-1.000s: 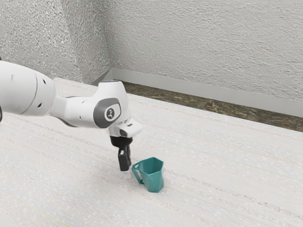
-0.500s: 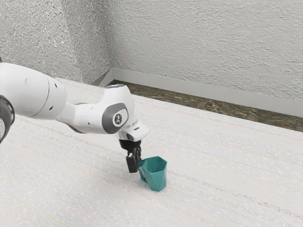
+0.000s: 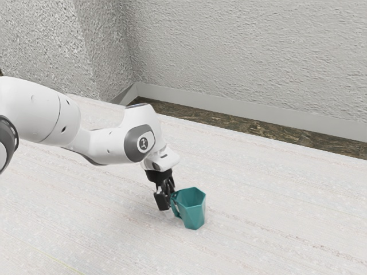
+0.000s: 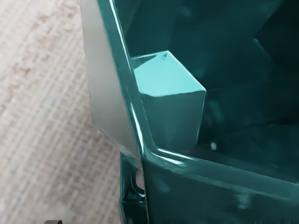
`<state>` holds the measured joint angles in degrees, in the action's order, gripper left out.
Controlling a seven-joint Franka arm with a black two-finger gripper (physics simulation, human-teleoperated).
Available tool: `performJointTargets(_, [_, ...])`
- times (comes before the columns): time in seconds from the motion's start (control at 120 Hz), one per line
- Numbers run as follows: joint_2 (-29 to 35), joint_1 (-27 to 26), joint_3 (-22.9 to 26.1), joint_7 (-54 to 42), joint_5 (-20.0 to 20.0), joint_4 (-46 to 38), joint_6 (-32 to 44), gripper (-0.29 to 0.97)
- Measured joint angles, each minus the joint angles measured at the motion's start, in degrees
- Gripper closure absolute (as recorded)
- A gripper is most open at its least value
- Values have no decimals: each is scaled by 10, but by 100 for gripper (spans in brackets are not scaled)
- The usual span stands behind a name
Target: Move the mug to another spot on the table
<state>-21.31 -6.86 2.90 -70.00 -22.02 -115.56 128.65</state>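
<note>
Our gripper [image 3: 164, 196] presses against the handle side of the teal mug [image 3: 192, 207], which rests on the surface [image 3: 275, 189] directly ahead of it. We cannot tell whether it clamps the rim or merely touches it.

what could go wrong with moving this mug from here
1. The arm meets the mug off-centre, at its handle-side rim, so a lift might tilt or swing it.
2. The mug narrows toward its base, so a sideways push across the table could tip it over.
</note>
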Motion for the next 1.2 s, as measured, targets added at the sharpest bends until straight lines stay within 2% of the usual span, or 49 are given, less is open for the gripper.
performJointTargets(0.133, [0,0,0,-14,-7,1,0,31])
performJointTargets(0.4, [-3,1,-1,-45,-72,-1,4,42])
performJointTargets(0.492, [-5,7,-1,-61,-102,-1,3,51])
performJointTargets(0.6, [-6,9,-1,-77,-119,-2,4,62])
performJointTargets(0.733, [-4,9,1,-93,-126,-4,18,65])
performJointTargets(0.933, [4,9,6,-113,-129,-9,81,70])
performJointTargets(1.2, [85,20,-24,-131,-173,-87,165,72])
